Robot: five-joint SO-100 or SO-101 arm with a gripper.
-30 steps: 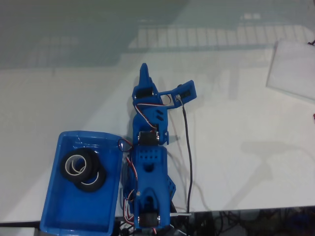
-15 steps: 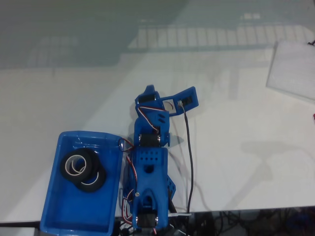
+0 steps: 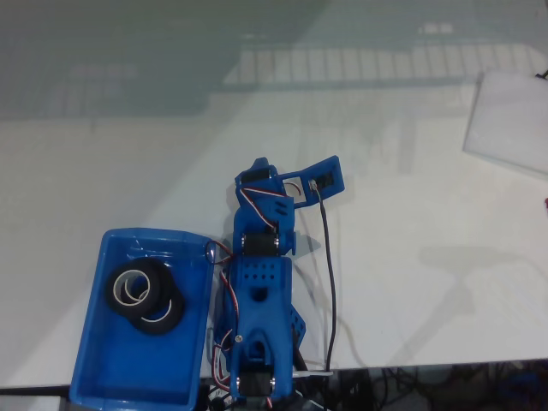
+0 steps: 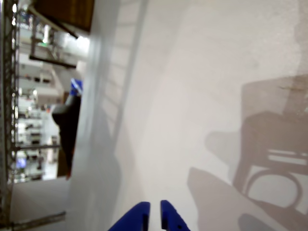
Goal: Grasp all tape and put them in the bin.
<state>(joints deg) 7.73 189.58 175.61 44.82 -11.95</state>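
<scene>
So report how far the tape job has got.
Done: black ring-shaped tape rolls lie stacked in the shallow blue plastic bin; two show clearly. In hand: nothing; the blue gripper is nearly shut over bare white table. Left: no tape visible outside the bin.

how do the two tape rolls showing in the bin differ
In the fixed view, the upper tape roll lies on top, its pale core fully showing. The lower tape roll sits partly under it, nearer the bin's right wall, its core half hidden. Both are black rings lying flat.
</scene>
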